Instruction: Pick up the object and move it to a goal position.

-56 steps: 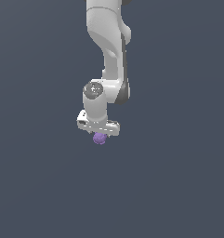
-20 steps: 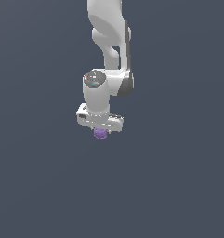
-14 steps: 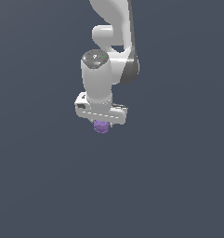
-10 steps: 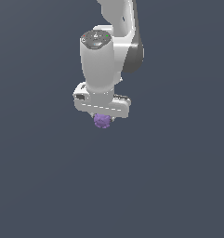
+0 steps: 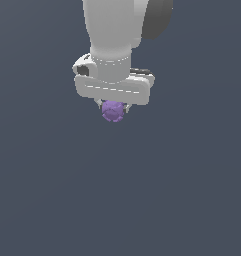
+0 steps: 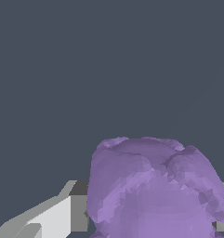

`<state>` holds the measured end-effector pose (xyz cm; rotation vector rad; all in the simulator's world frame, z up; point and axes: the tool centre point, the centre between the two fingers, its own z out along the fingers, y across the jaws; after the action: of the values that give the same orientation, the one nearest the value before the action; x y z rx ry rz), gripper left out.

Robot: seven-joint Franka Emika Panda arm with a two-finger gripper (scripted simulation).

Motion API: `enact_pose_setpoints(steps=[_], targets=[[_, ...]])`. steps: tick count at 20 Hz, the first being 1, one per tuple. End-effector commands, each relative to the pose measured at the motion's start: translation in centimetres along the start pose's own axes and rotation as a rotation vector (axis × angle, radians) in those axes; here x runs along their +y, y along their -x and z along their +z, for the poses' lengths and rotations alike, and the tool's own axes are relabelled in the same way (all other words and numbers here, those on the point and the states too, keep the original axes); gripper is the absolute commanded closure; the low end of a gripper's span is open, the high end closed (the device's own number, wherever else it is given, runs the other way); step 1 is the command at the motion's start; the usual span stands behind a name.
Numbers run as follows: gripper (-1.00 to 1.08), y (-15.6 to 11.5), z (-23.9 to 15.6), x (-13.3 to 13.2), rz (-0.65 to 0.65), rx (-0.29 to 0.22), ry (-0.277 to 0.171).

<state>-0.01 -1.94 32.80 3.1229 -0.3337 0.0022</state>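
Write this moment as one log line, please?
gripper: shut on purple ball | ball: held aloft, nothing beneath | goal: not visible

Flat, even simulator light, dim slate backdrop, no cast shadows or glare. Both views are sharp; faceted shading shows on the purple ball [image 6: 153, 190].

Setting: a bare simulated test space. A flat, uniform slate-grey backdrop [image 5: 192, 190] is filling both views; the white robot arm [image 5: 114, 35] is showing faceted, rendered surfaces.

Ball [image 5: 112, 111] clamped in gripper [image 5: 112, 107], directly beneath arm.
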Motion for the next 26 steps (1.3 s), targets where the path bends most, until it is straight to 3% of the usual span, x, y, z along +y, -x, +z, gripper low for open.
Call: enact_pose_setpoints(steps=[1,14,26], targets=[[1.08,-0.2,-2.6,-0.4,0.000,-0.001,0.000],[1.08,-1.3,-13.2,-2.3,0.000,-0.001,0.000],[1.08,-1.9,-17.4,-3.0,0.000,-0.001,0.000]])
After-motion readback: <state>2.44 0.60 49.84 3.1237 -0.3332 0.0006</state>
